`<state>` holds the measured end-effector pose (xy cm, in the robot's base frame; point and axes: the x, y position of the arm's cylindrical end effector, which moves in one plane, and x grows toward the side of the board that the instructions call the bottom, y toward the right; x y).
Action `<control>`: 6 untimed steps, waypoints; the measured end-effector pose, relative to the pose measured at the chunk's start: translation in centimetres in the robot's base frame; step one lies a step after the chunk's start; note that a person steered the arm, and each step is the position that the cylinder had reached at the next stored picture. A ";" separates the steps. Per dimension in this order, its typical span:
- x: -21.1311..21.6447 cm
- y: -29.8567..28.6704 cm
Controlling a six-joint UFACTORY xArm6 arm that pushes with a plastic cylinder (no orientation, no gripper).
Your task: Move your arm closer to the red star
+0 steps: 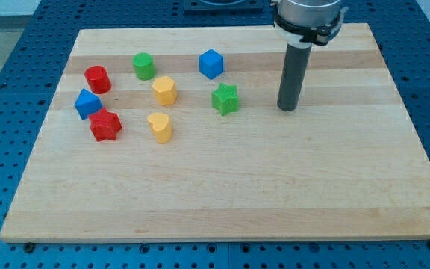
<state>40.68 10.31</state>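
The red star (105,125) lies at the view's left on the wooden board (222,194), touching a blue triangular block just above it. My tip (287,107) rests on the board far to the right of the red star, with a green star (225,99) a short way to its left. The rod rises straight up from the tip to the arm at the view's top.
A red cylinder (97,78), a green cylinder (143,66), a yellow hexagon (164,90), a yellow heart (160,127) and a blue cube (210,63) lie between the red star and my tip. The board sits on a blue perforated table (21,67).
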 end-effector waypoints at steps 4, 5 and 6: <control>7.4 -14.5; 7.6 -15.0; 7.9 -17.3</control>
<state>48.61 -6.97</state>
